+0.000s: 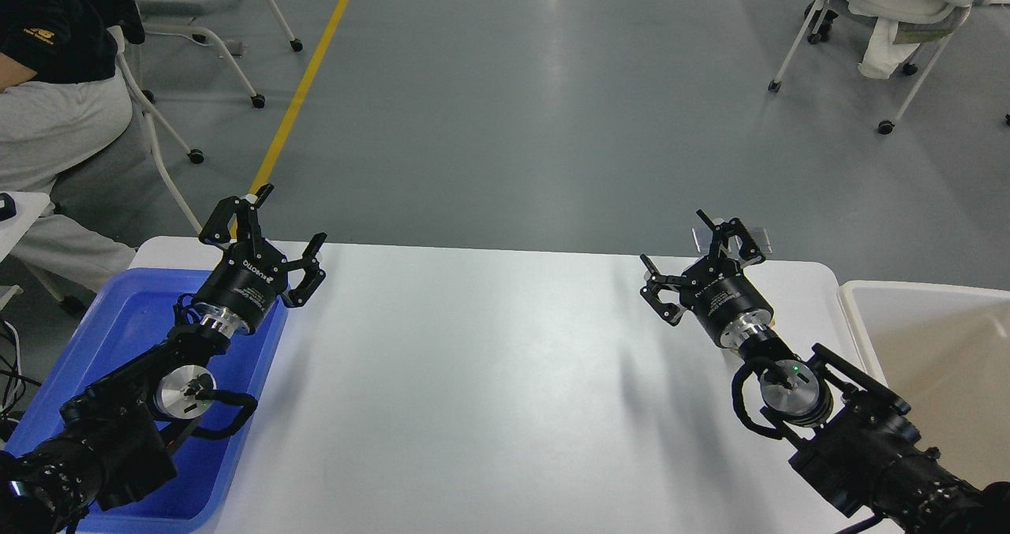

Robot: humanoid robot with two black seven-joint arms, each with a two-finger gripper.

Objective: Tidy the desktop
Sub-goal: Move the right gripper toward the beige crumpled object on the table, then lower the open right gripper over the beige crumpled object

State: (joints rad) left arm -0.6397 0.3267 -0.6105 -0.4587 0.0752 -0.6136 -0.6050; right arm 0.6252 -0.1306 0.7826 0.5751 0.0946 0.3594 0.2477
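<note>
The left gripper [290, 217] was raised with its two fingers spread wide and held nothing. The right gripper [673, 238] was also raised, its fingers apart and empty. Both black arms reached forward.

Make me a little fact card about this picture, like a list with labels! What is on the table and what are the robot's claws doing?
Table: white desktop, a small clear plastic item near its far edge
Left side: blue tray, partly covered by the left arm
Right side: off-white bin, visible part looks empty
Left claw: open, holding nothing, above the tray's far corner
Right claw: open, holding nothing, near the table's far edge
Background: grey floor, yellow line, rolling chairs, a seated person
</note>
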